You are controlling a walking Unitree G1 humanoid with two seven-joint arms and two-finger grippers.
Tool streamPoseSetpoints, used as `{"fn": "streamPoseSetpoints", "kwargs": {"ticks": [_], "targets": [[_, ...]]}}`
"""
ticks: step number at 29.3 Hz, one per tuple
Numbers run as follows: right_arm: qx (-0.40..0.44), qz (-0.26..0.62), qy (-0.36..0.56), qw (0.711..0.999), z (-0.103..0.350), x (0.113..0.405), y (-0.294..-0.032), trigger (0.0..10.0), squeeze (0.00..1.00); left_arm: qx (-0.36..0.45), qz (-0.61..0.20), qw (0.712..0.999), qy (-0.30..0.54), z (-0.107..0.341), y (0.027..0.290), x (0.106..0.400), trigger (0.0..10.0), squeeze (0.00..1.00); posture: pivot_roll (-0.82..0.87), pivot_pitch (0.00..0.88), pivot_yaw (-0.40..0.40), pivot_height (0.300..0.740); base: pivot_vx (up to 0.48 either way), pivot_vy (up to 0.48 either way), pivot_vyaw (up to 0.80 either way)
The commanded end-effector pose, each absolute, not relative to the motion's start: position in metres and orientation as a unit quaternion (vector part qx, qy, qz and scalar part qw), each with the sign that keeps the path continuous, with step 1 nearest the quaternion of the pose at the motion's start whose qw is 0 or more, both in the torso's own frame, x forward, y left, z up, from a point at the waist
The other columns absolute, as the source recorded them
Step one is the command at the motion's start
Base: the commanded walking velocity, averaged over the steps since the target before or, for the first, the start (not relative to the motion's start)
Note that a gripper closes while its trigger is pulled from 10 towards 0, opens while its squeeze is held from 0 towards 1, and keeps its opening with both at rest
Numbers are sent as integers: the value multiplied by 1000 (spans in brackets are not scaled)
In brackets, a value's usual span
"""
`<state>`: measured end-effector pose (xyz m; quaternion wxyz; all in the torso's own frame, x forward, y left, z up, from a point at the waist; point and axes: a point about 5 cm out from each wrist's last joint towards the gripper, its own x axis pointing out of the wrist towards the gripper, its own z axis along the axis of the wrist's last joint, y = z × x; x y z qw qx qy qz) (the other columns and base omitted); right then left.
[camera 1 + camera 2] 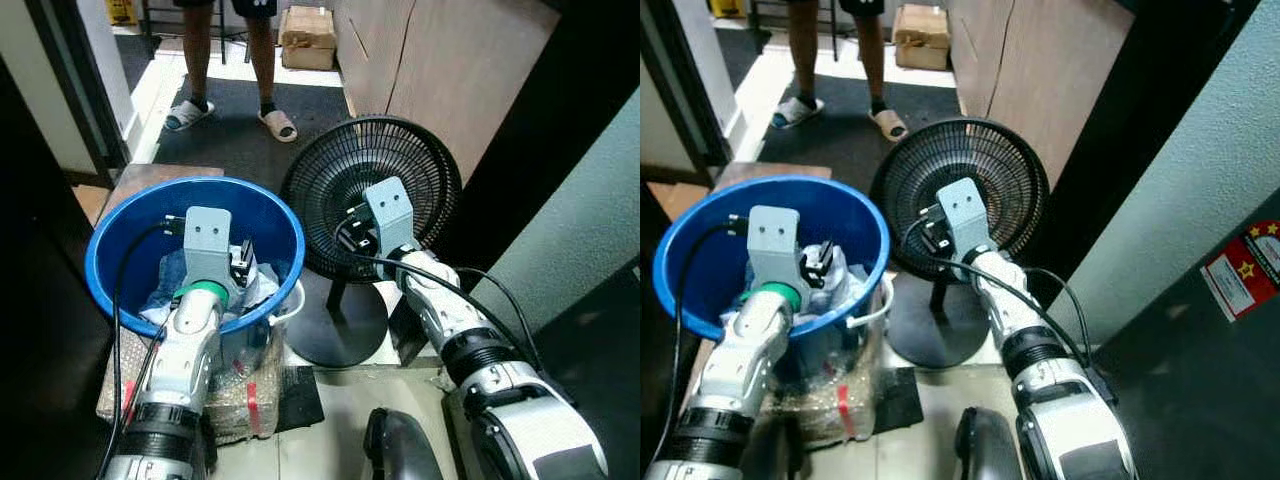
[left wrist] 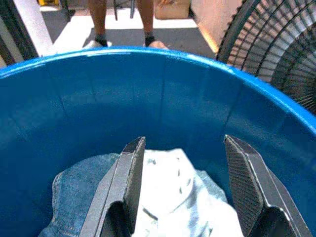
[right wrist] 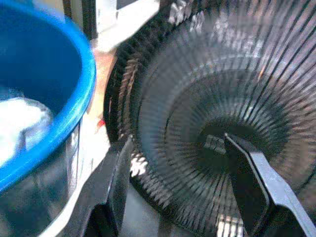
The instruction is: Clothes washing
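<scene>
The left arm reaches forward over the near rim of the blue basin (image 1: 120, 225), its wrist just above the laundry. The left pincer (image 2: 185, 173) hangs inside the basin with its two black fingers (image 2: 129, 177) spread wide and nothing between them. Below them lies a white garment (image 2: 170, 192), and beside that, toward the basin's wall, a piece of blue denim (image 2: 79, 192). These clothes sit low in the basin, well below its rim, with bare blue wall all around.

The right arm is stretched forward beside the basin, its wrist in front of the black fan (image 1: 372, 190). The right pincer (image 3: 180, 182) is also spread open and empty, pointing at the fan's grille, which is blurred in the wrist view. How near the fingertips are to the grille cannot be told.

The fan stands just beside the basin, their rims almost touching. The basin rests on a clear plastic bin (image 1: 255, 345), which sits on a low surface (image 1: 150, 178); what the bin holds is hard to make out.

Beyond the basin a person's legs (image 1: 262, 55) in sandals stand on a dark mat, cut off at the top edge, near a cardboard box (image 1: 308, 38).
</scene>
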<state>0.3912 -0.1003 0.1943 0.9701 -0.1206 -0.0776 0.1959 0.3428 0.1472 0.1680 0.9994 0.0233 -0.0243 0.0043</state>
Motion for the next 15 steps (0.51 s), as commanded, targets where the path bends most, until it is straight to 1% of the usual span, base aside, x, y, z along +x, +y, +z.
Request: {"fn": "streamPoseSetpoints", "kwargs": {"ticks": [1, 3, 4, 5, 6, 7, 8, 10, 12, 13, 14, 15], "targets": [[-127, 187, -90, 970, 194, 389, -107, 10000, 0, 20, -6, 1000, -23, 165, 145, 340, 10000, 0, 90, 108, -84, 526, 0, 0, 0], [-130, 168, -118, 970, 193, 379, -114, 10000, 0, 51, -53, 995, -72, 174, 139, 327, 10000, 0, 63, 103, -60, 526, 0, 0, 0], [-130, 168, -118, 970, 193, 379, -114, 10000, 0, 51, -53, 995, -72, 174, 139, 327, 10000, 0, 63, 103, -60, 526, 0, 0, 0], [-132, 162, -124, 970, 192, 376, -117, 10000, 0, 66, -75, 991, -88, 178, 134, 320, 10000, 0, 63, 103, -60, 526, 0, 0, 0], [-132, 162, -124, 970, 192, 376, -117, 10000, 0, 66, -75, 991, -88, 178, 134, 320, 10000, 0, 63, 103, -60, 526, 0, 0, 0], [-133, 153, -128, 971, 189, 370, -121, 10000, 0, 86, -103, 987, -94, 182, 126, 313, 10000, 0, 53, 102, -47, 526, 0, 0, 0], [-133, 153, -128, 971, 189, 370, -121, 10000, 0, 86, -103, 987, -94, 182, 126, 313, 10000, 0, 53, 102, -47, 526, 0, 0, 0], [-125, 136, -120, 975, 178, 361, -129, 10000, 0, 102, -125, 986, -46, 180, 114, 309, 10000, 0, 52, 98, -36, 526, 0, 0, 0], [-125, 136, -120, 975, 178, 361, -129, 10000, 0, 102, -125, 986, -46, 180, 114, 309, 10000, 0, 52, 98, -36, 526, 0, 0, 0], [-122, 130, -115, 977, 174, 358, -132, 10000, 0, 86, -126, 988, -26, 180, 110, 309, 10000, 0, 52, 98, -36, 526, 0, 0, 0], [-122, 130, -115, 977, 174, 358, -132, 10000, 0, 86, -126, 988, -26, 180, 110, 309, 10000, 0, 52, 98, -36, 526, 0, 0, 0], [-120, 126, -108, 979, 168, 355, -133, 10000, 0, 59, -120, 991, 7, 177, 108, 314, 10000, 0, 45, 94, -31, 526, 0, 0, 0]]}}
